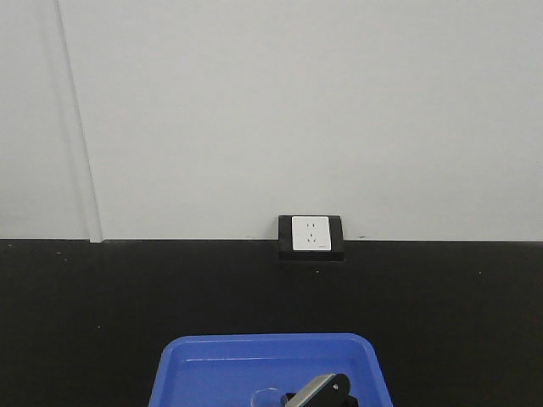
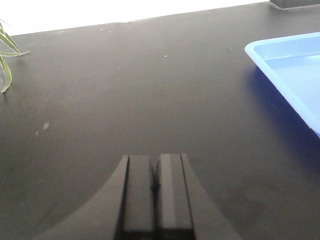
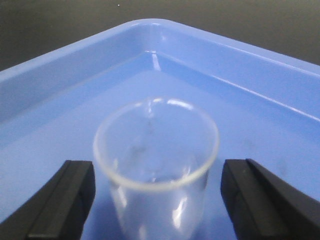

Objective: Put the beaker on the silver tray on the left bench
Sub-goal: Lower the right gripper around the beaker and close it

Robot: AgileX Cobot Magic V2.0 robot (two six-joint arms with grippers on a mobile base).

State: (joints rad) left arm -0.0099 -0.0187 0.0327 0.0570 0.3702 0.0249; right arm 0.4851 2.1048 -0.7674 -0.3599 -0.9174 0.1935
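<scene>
The beaker stands upright inside the blue tray, with the tray's corner at 12 o'clock. The right tool is spread wide, its fingers at 9 and 3 o'clock of the glass and clear of it. The left tool is pressed closed above the black bench, with the tray at 2 o'clock.

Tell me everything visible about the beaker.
The beaker is small, clear, colourless glass with a round rim, apparently empty. It stands upright on the floor of the blue tray. The right end effector is open, its black fingers flanking it on both sides without touching.
</scene>
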